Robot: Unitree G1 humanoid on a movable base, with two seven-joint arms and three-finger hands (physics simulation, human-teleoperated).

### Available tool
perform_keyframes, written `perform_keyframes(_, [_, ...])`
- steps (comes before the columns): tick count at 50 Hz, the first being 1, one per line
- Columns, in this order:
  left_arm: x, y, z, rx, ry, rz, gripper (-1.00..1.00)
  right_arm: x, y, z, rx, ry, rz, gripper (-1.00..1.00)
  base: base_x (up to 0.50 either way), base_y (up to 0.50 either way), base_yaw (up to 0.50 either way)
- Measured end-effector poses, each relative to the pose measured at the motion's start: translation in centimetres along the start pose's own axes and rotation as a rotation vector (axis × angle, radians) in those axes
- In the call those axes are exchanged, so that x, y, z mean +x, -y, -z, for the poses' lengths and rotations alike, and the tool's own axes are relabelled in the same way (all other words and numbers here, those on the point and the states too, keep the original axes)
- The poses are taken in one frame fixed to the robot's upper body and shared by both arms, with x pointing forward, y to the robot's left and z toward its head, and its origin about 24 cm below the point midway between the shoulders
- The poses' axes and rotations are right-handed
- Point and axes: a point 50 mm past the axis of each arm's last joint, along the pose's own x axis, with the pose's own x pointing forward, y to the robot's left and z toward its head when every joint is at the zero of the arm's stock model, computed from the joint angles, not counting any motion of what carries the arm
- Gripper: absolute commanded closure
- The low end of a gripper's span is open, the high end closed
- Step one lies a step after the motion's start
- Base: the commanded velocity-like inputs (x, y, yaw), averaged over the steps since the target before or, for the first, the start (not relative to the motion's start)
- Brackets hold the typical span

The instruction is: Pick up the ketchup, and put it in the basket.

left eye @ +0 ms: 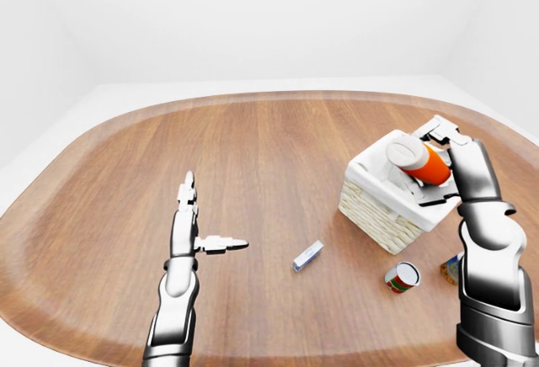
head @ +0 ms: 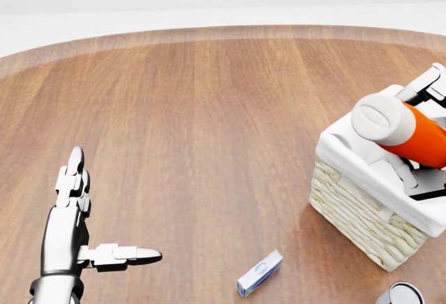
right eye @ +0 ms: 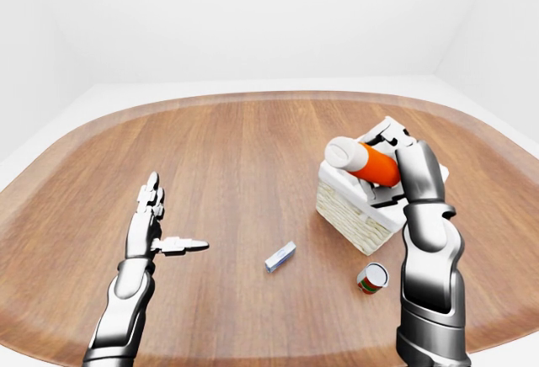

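Right hand [right eye: 396, 161] low at the right edge grips the ketchup [head: 408, 130], bottle tilted, cap end over the basket [head: 362, 210] rim, not let go. Judged: pick done, lowering and release left. Left hand [left eye: 189, 224] spread wide, holding nothing, over the table [left eye: 253, 148]. Eye views show a can [left eye: 402, 277] and small box [left eye: 307, 256]; head view crops the can.

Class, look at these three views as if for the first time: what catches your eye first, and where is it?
The bright orange ketchup bottle stands out first, held tilted in the right hand over the white-lined wicker basket at the right of the wooden table. Next comes the left hand, open and empty above the table at lower left. A small blue-and-white box and a can lie nearby.
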Motion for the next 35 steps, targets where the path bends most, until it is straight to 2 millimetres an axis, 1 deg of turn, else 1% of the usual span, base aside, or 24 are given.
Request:
perform_keyframes(9, [0.1,0.0,0.1,0.001,-0.002,-0.001,-1.00,0.6,0.6,0.6,-0.051,-0.023,-0.003,1.00,0.00,0.00,0.00])
perform_keyframes(24, [0.1,0.1,0.1,0.003,-0.002,0.000,-1.00,1.9,1.9,1.2,-0.195,-0.060,-0.029,1.00,0.00,0.00,0.00])
perform_keyframes(35, [0.0,0.1,0.1,0.004,-0.004,0.000,-1.00,2.6,2.2,1.7,-0.274,-0.096,-0.058,1.00,0.00,0.00,0.00])
